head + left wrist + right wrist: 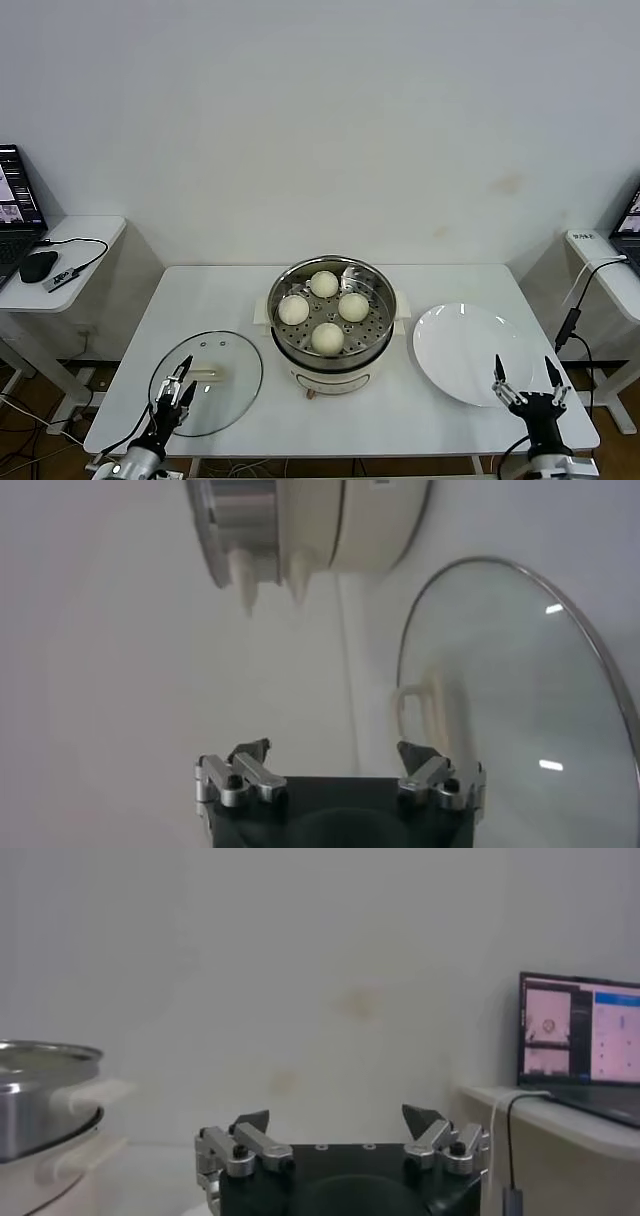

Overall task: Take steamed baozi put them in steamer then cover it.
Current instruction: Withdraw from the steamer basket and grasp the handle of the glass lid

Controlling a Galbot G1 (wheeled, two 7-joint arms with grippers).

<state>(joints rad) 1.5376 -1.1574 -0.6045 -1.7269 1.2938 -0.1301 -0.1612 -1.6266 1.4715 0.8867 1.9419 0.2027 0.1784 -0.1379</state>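
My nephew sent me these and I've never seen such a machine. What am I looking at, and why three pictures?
It is a two-armed robot at a white table. One camera looks down from its head; one sits on each wrist. The left gripper is open above the round clear glass lid; the right gripper is open by the flat white plate. Neither holds anything. Four cream-white round buns sit inside the shiny steel steamer pot, not yet covered.

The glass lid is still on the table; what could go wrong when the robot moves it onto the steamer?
The lid lies flat with only a low bar handle, so the open left end effector may slip. The buns rise near the steamer rim, so a tilted lid might press one.
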